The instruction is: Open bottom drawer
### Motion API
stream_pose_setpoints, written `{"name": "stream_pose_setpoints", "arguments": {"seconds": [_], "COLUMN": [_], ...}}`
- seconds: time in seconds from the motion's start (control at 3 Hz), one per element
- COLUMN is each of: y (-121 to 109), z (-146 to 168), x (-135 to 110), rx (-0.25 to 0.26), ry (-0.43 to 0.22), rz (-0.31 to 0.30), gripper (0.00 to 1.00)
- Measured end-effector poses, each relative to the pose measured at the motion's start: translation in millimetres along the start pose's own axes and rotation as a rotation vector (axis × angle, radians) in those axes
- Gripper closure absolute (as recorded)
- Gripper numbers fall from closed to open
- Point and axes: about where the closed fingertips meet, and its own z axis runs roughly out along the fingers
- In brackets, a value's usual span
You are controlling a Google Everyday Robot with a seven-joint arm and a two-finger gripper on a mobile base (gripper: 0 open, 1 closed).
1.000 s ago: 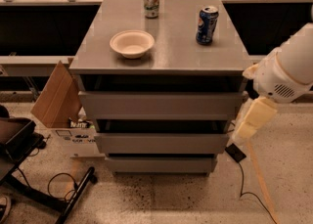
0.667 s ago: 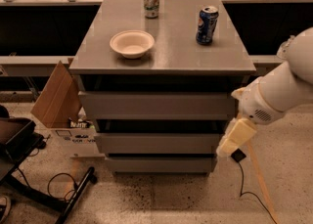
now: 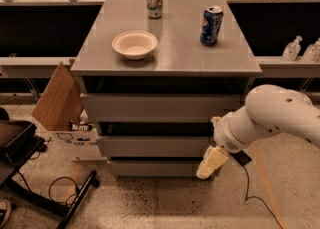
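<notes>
The grey cabinet (image 3: 165, 53) has three flat grey drawer fronts without handles. The bottom drawer (image 3: 155, 168) is the lowest and narrowest front, just above the floor, and it sits flush and closed. My gripper (image 3: 209, 164), cream-coloured at the end of the white arm (image 3: 270, 118), hangs in front of the bottom drawer's right end, touching or very close to its front. The middle drawer (image 3: 155, 146) and top drawer (image 3: 160, 107) are partly open above it.
On the cabinet top stand a white bowl (image 3: 134, 44), a silver can (image 3: 154, 1) and a blue can (image 3: 211, 25). A cardboard box (image 3: 59, 100) leans at the cabinet's left. A black chair base (image 3: 30, 183) and cables lie on the floor at the left.
My arm has swung in from the right and down. The gripper has moved from beside the middle drawer's right edge to the front of the bottom drawer's right end.
</notes>
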Motion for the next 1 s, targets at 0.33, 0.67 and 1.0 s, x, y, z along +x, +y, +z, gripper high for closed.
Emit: {"name": "stream_pose_setpoints", "arguments": {"seconds": [0.33, 0.67, 1.0], "y": [0, 12, 29], "z": [0, 38, 105], "x": [0, 16, 53], "rx": [0.0, -0.023, -0.057], "ry": [0.0, 0.028, 0.083], "rz": [0.0, 0.021, 0.043], "gripper": [0.0, 0.0, 0.0]}}
